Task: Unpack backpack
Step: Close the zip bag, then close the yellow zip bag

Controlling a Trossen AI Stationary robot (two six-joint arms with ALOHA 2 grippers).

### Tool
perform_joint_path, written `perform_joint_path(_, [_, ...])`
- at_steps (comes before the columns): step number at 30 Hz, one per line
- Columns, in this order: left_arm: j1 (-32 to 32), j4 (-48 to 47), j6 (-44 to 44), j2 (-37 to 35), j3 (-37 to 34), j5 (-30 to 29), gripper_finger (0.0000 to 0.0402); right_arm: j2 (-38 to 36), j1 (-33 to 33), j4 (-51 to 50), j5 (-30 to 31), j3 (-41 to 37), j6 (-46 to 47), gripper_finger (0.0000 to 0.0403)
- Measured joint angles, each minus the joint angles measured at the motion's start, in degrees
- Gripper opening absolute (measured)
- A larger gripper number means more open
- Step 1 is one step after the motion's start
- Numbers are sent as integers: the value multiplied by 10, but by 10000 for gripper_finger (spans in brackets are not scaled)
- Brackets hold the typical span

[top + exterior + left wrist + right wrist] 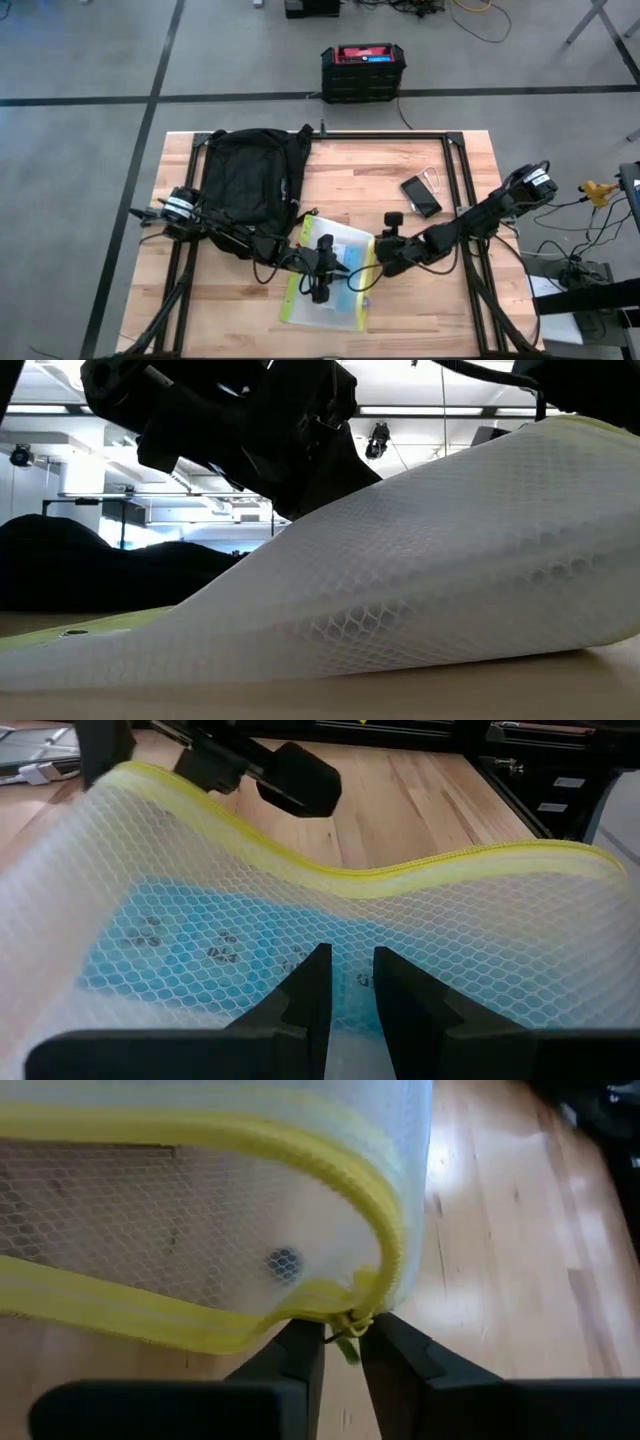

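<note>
Mesh pouch point(330, 275) — right gripper pinching, backpack point(245, 175) beside

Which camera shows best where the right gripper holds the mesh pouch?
The right wrist view: the right gripper pinches the yellow zipper pull at the mesh pouch corner. The high view shows both grippers at the pouch but no detail; the low view shows only mesh; the left wrist view shows the opposite side.

You're looking at two dark, jointed arms, each with a silver-ringed joint near its base and thin black cables looped alongside; the left gripper point(349, 995) and right gripper point(343, 1355) each carry two flat black fingers.
</note>
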Motion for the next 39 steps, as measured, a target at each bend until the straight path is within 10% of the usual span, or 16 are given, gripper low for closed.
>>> perform_joint_path(16, [0,1,-4,0,0,0,64,4,-7,-14,35,0,38,186])
perform_joint_path(25, [0,-52,23,-49,-4,5,64,2,-28,-27,42,5,15,15])
perform_joint_path(39, [19,-209,197,-285,-4,3,64,-79,-64,-189,54,175,-153,1])
